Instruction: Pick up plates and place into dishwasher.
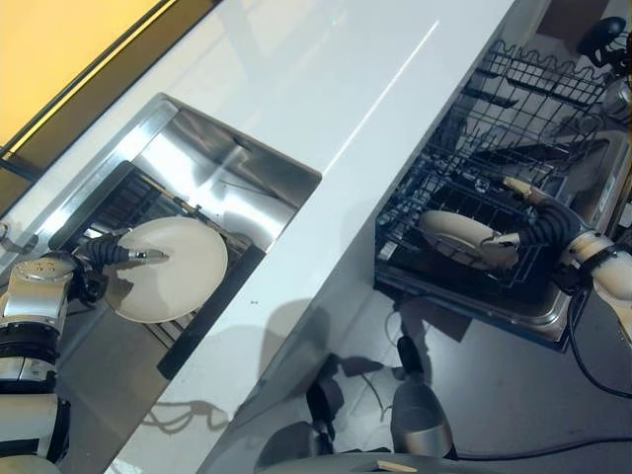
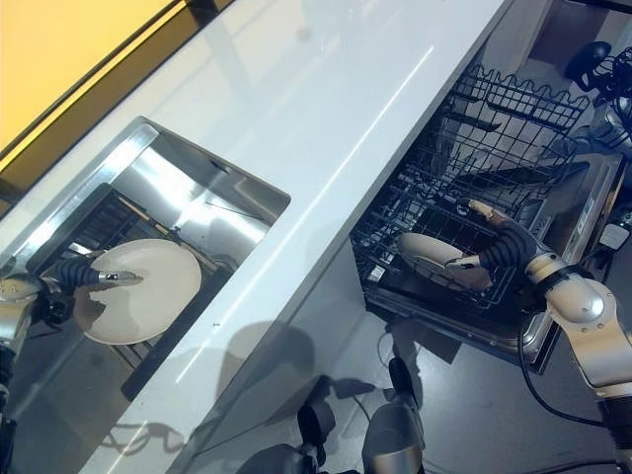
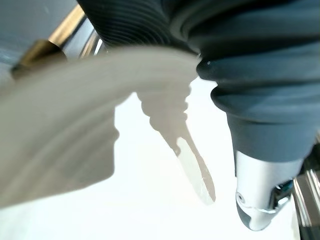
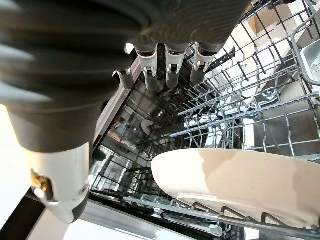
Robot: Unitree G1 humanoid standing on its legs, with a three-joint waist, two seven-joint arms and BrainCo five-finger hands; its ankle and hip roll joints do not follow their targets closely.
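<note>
1. The white counter [image 1: 326,109] is left bare and open between the sink [image 1: 212,168] and the dishwasher rack [image 1: 494,168].
2. Just past the left hand's [image 1: 109,253] fingers, the sink opening is largely taken up by a cream plate [image 1: 170,269], which is overlapped at its rim by those open fingers.
3. Beyond that plate, room is bounded by the steel sink walls and a dark grid at the bottom.
4. Under the right hand's [image 2: 494,249] fingers, a second plate [image 2: 434,259] is lodged in the rack.
5. Ahead of those fingers [image 4: 172,70], passage is barred by upright wire tines [image 4: 235,100]; free slots are seen farther in.
</note>
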